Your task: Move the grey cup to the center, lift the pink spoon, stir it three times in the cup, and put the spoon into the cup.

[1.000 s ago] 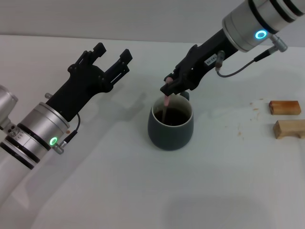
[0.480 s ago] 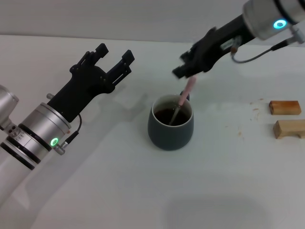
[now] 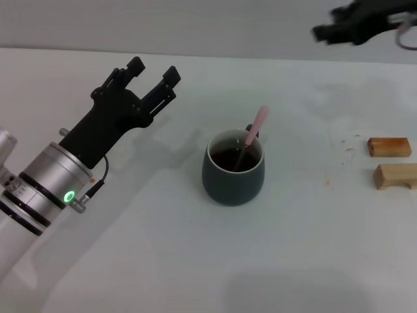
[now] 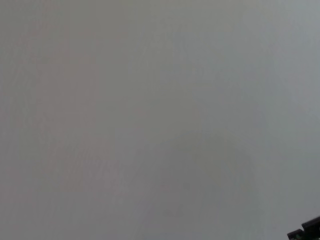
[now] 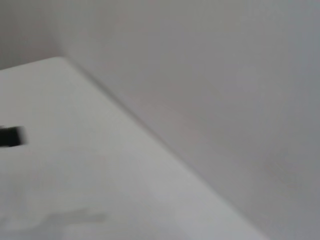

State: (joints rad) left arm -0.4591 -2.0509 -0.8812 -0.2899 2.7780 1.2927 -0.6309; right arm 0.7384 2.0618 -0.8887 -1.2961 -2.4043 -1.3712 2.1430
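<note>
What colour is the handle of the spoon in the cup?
Pale pink spoon, best seen in the head view.

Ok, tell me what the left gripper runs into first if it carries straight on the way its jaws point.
Probably nothing: the left gripper, jaws open, points up and away over the bare table toward its far edge. The grey cup with the pink spoon sits well off that line, though depth is hard to judge.

right pincer: let go, withdrawn up-right | pink spoon: now leaning in grey cup

Place: a bare robot test bench, likely a lab
Signs: plain white table, blank grey wall along the table's far edge
</note>
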